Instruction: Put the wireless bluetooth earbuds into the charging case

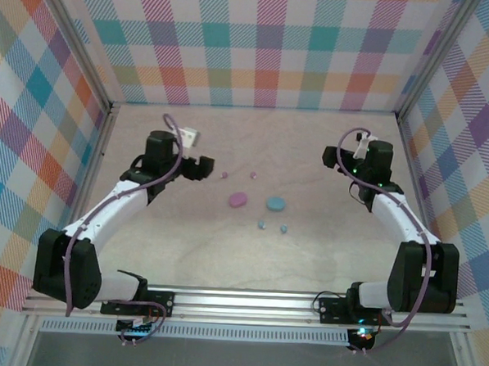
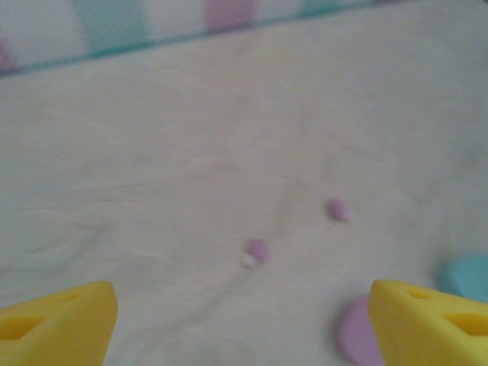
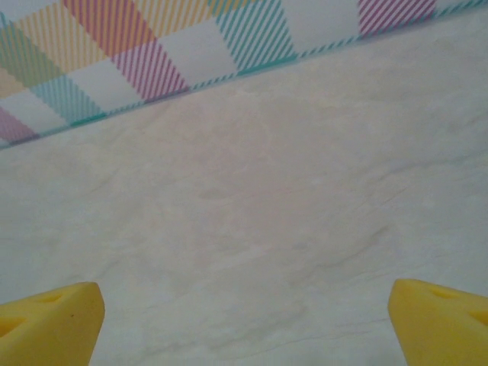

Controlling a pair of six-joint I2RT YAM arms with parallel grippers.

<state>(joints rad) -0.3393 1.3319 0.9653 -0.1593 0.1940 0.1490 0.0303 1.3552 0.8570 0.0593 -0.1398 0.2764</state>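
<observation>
Where the left gripper [image 2: 242,329] hangs over the table [image 2: 152,152], its 2 yellow fingers [image 2: 57,324] stand spread wide at the bottom corners of the left wrist view, with nothing between them. Beside the right finger's inner edge, and partly hidden by it, lies the pink charging case [image 2: 355,335]. The light blue charging case [image 2: 467,276] cuts in at the frame edge above that finger. Ahead of the gap sits 1 pinkish earbud [image 2: 257,248] with a small white speck [image 2: 248,261] touching it. A 2nd pinkish bud [image 2: 338,208] lies farther ahead, toward the right finger and apart from the 1st. Past both, the tabletop runs bare to the foot of the plaid wall [image 2: 114,30].

The right gripper [image 3: 244,328] has its fingers just as widely spread, and they pinch nothing. Ahead of them is open veined tabletop all the way to the wall's striped lower edge.

From above, the 2 light blue earbuds [image 1: 261,225] lie nearest the arm bases, close together. Beyond them the 2 cases sit side by side without touching, between the 2 grippers and well apart from both. No bud is in a case. A broad strip of table lies open from the pinkish buds to the back wall, while the side walls stand close behind each arm.
</observation>
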